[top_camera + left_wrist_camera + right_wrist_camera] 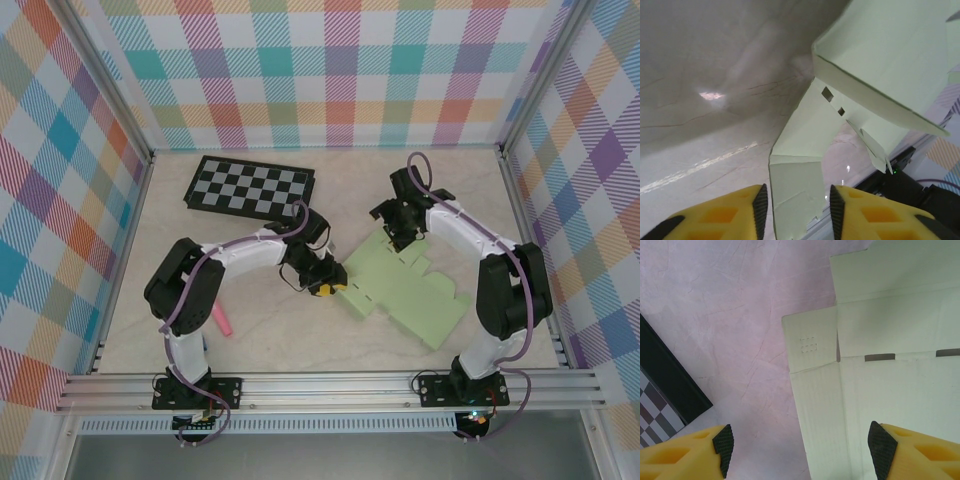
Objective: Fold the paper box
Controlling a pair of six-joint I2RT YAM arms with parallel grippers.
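Note:
The paper box [410,295] is a pale green die-cut card, lying mostly flat right of the table's middle. My left gripper [326,286] is at its left edge. In the left wrist view a narrow flap [795,185] of the paper box [890,55] stands between the fingers of the left gripper [798,212], with a small gap on each side. One panel is raised above the table. My right gripper [400,228] hangs over the box's far left corner. Seen from the right wrist, the right gripper [802,452] is wide open above the edge of the paper box [890,390].
A black-and-grey checkerboard [250,187] lies at the back left, and its corner [660,405] shows in the right wrist view. A small pink object [221,322] lies by the left arm's base. Metal rails run along the near edge, and plaid walls surround the table.

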